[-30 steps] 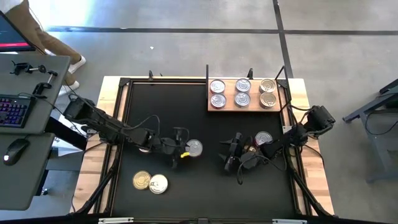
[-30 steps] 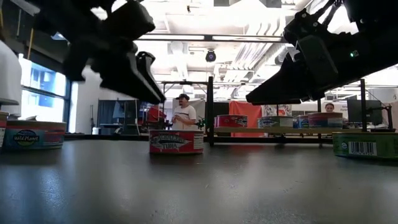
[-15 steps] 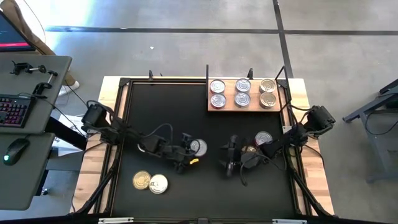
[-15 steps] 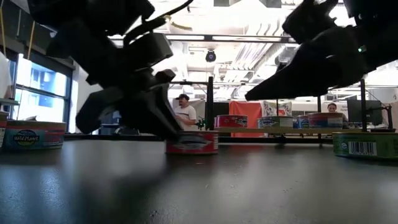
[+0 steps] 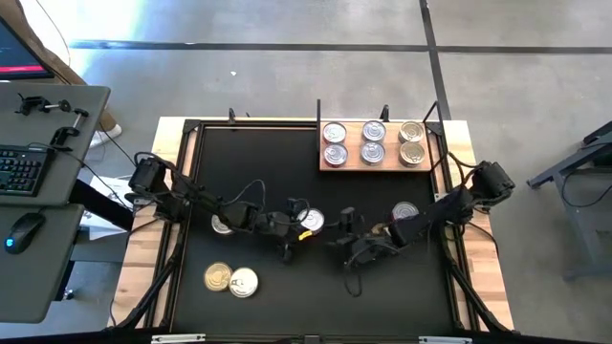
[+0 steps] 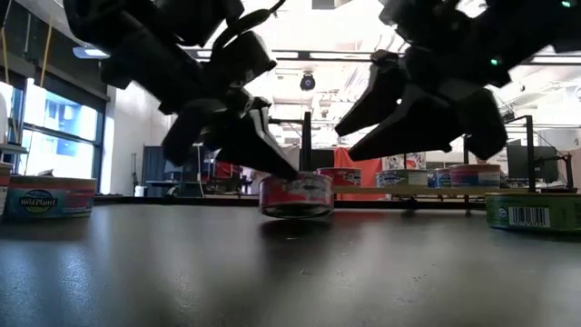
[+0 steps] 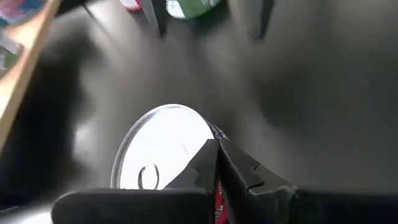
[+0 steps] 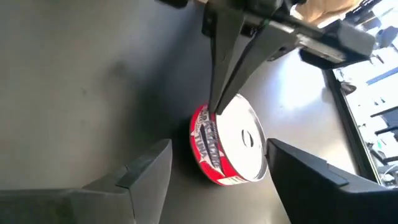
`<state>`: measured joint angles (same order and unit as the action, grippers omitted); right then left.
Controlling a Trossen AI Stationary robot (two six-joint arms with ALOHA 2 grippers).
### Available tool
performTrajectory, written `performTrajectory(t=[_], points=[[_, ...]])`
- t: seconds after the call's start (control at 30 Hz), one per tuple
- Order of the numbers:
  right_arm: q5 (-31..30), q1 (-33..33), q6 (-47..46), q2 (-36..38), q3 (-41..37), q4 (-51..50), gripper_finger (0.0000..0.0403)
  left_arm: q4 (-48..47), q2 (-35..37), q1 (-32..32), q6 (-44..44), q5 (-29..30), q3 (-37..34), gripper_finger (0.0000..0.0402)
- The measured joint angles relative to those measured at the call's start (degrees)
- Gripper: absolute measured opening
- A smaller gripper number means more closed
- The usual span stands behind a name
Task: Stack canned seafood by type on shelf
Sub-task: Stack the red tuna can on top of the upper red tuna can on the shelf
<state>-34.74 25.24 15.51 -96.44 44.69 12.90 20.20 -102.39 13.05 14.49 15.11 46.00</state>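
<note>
A low tin with red sides and a silver lid [image 5: 311, 222] is held tilted just above the black mat near its middle. My left gripper [image 5: 298, 227] is shut on the tin's left side; the tin also shows in the left wrist view [image 7: 165, 146]. My right gripper [image 5: 342, 236] is open, just to the tin's right, with its fingers [image 8: 146, 171] spread wide on either side of the tin [image 8: 227, 146] and apart from it. The wooden shelf [image 5: 353, 164] at the far right holds several tins. My left gripper holds the tin up with its fingertips [image 8: 217, 102], which pinch the rim where the lid meets the red side [image 8: 208, 121], on the tin's left. The fingers slant down from the table's left. The tin's base is a little off the mat [image 6: 296, 194].
A silver tin [image 5: 222, 225] lies under my left arm. A gold tin [image 5: 218, 278] and a silver tin [image 5: 244, 282] lie at the near left. A green-sided tin [image 5: 404, 212] lies beside my right arm. Black posts stand at the shelf's edges.
My left gripper has gone toward the table's right edge and reached the red-sided tin, which has been lifted just off the mat, tilted, and carried a little to the right. My right gripper has gone toward the table's left edge, closer to the tin.
</note>
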Motion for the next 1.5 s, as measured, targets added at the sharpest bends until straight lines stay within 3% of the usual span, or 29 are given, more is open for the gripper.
performTrajectory(t=[0.13,0.37,0.5,0.67,0.8,0.87,1.07,1.2,1.37,1.5], points=[[2.3,-1.8,2.5,0.0,2.3,-4.6,0.0269,2.1,0.0,-0.8,-1.2,-1.5,0.0,0.0001],[3.1,-3.6,12.3,-3.7,2.3,-2.3,0.0277,4.5,0.1,-1.7,-2.9,-2.6,0.0,0.0001],[-3.6,-3.9,14.4,-8.3,2.3,3.6,0.0273,5.6,0.1,-1.8,-3.4,-2.6,0.0,0.0],[-5.3,-3.9,16.3,-11.6,2.3,7.4,0.0237,6.9,0.1,-1.8,-3.5,-2.9,0.0,0.0],[-6.2,-3.3,12.8,-11.3,2.3,7.8,0.0164,6.6,0.1,-1.8,-5.1,-2.5,0.0,0.0001],[-5.9,-3.0,6.8,-10.4,2.7,4.8,0.0117,6.0,0.2,-1.8,-6.5,-1.2,0.2,0.0007],[-7.9,-1.9,-4.1,-3.2,6.5,-16.3,0.0115,-11.3,3.0,-1.9,-11.5,13.1,0.0,0.004],[-12.2,-2.8,-7.0,3.5,8.9,-29.6,0.0115,-15.7,3.8,-1.7,-18.1,16.0,-0.4,0.0052],[-16.7,-9.8,0.0,12.5,8.9,-34.5,0.0115,-15.7,3.3,-0.2,-24.2,15.4,-2.5,0.0051],[-14.1,-20.9,13.6,15.7,8.1,-30.5,0.0115,-12.9,3.3,1.4,-26.0,15.4,-3.9,0.0048]])
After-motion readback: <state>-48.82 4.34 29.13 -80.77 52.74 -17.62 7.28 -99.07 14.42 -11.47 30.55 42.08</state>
